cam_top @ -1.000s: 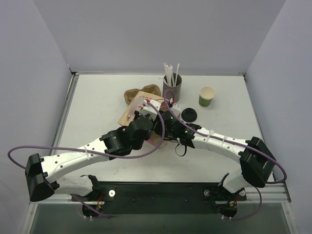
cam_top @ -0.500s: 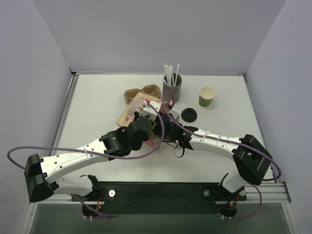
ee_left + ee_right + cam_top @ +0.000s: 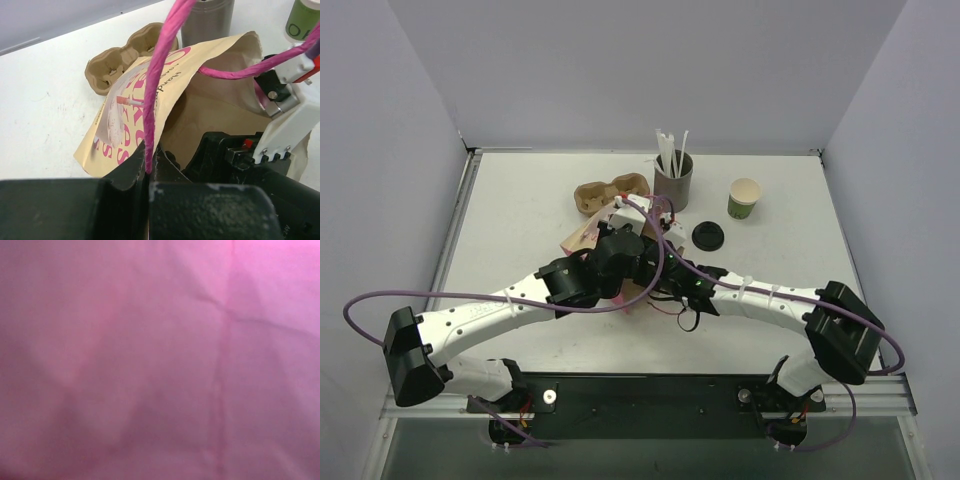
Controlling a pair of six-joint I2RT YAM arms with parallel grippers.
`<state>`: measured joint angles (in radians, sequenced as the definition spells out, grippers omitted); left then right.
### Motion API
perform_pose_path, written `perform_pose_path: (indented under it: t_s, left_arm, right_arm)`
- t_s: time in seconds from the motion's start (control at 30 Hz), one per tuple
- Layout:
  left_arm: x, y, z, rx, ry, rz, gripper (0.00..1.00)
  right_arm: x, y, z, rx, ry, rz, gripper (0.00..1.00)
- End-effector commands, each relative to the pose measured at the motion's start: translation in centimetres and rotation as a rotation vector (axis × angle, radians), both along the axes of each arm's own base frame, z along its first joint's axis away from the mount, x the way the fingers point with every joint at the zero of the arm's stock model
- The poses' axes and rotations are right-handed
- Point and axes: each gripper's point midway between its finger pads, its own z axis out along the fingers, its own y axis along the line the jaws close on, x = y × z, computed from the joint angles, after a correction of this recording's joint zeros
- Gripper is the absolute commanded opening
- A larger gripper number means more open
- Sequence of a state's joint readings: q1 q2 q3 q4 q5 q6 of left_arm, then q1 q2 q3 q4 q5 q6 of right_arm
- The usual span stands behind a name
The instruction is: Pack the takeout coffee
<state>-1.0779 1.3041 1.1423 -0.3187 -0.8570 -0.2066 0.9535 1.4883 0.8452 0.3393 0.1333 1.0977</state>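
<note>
A tan paper bag with pink print (image 3: 125, 125) lies open near the table's middle; in the top view only its left part (image 3: 582, 236) shows under the arms. My left gripper (image 3: 149, 166) is shut on the bag's pink handle (image 3: 162, 60), holding it up; from above it sits over the bag (image 3: 624, 242). My right arm's wrist (image 3: 287, 112) reaches into the bag mouth. Its fingers are hidden, and the right wrist view shows only pink blur. The green cup is in view. The black lid (image 3: 708, 235) lies on the table right of the bag.
A grey cylinder of white straws (image 3: 673, 178) stands just behind the bag. A green cup with a cream inside (image 3: 744, 198) stands at the back right. A brown cardboard cup carrier (image 3: 610, 190) lies behind the bag on the left.
My left arm has stayed almost in place over the bag with the pink handle. My right arm has pushed further left into the bag mouth.
</note>
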Motion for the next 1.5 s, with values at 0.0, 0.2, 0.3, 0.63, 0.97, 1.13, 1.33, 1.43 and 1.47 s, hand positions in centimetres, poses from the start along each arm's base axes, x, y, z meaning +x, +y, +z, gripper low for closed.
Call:
perform_pose_path:
  t_s: [0.0, 0.2, 0.3, 0.63, 0.97, 1.13, 1.33, 1.43, 1.47]
  left_arm:
    - [0.0, -1.1, 2.6, -0.132, -0.055, -0.051, 0.0]
    - [-0.9, -1.7, 3.2, -0.168, -0.07, -0.143, 0.0]
    - [-1.2, -2.1, 3.3, -0.172, -0.069, -0.188, 0.0]
    - [-1.7, -3.0, 3.4, -0.268, -0.046, -0.339, 0.0]
    - [-1.5, -3.3, 3.8, -0.345, -0.02, -0.412, 0.0]
    - [-1.6, -3.4, 3.6, -0.373, -0.007, -0.42, 0.0]
    - [-2.1, -3.4, 4.0, -0.441, 0.017, -0.445, 0.0]
    - [-1.9, -2.8, 4.8, -0.518, 0.013, -0.44, 0.0]
    - [-1.9, -2.6, 4.7, -0.526, 0.02, -0.439, 0.0]
  right_arm:
    - [0.9, 1.8, 1.6, 0.069, -0.019, 0.006, 0.47]
    - [1.9, 2.8, 0.1, 0.072, 0.001, 0.001, 0.53]
    - [2.3, 2.9, -0.1, 0.055, -0.011, -0.003, 0.59]
    - [2.7, 3.5, 0.2, 0.067, -0.042, 0.008, 0.74]
    - [2.2, 2.6, 1.5, -0.013, -0.067, 0.033, 0.52]
    - [1.1, 1.3, 1.8, -0.127, -0.041, 0.035, 0.5]
    - [-0.2, -0.3, 1.5, -0.277, 0.014, 0.052, 0.46]
    - [-0.5, -0.9, 2.1, -0.351, 0.026, 0.061, 0.46]
    - [-0.6, -0.6, 2.7, -0.354, 0.025, 0.071, 0.46]
